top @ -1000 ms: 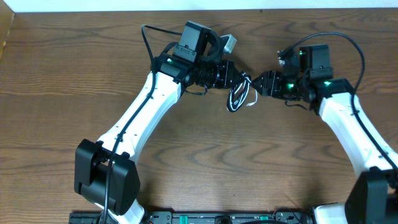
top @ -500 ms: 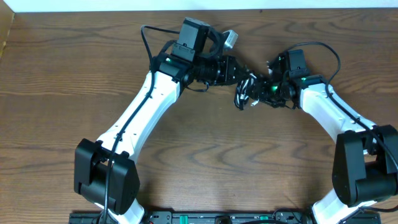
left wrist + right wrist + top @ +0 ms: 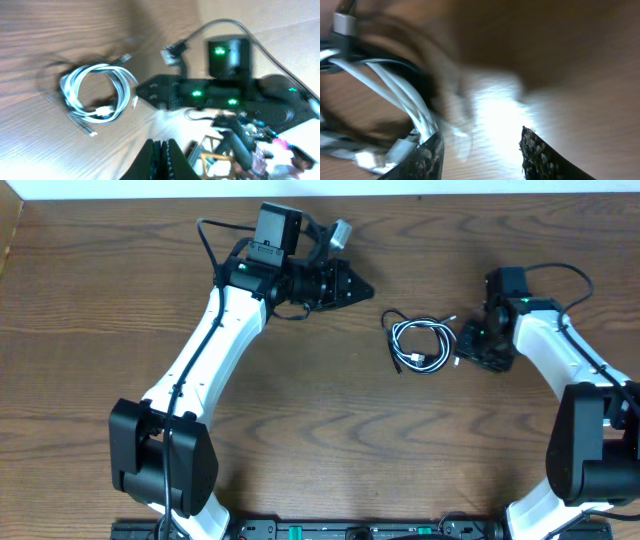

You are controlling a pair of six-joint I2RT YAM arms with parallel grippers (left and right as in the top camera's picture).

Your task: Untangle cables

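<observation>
The white cable [image 3: 428,331] and the black cable [image 3: 396,351] lie coiled together in one small loop on the wooden table. They also show in the left wrist view [image 3: 95,92] and, blurred, in the right wrist view [image 3: 395,90]. My left gripper [image 3: 368,286] is shut and empty, up and to the left of the coil; its fingers show pressed together [image 3: 161,150]. My right gripper [image 3: 462,343] is open, just right of the coil, with nothing between its fingers [image 3: 482,150].
The wooden table [image 3: 320,440] spreads below the coil. The right arm's body [image 3: 225,92] shows beyond the coil in the left wrist view. The table's far edge [image 3: 420,196] runs along the top.
Both grippers held the coil between them earlier. Now the coil lies on the table, the left gripper has pulled back left, and the right gripper has partly closed and moved right.
</observation>
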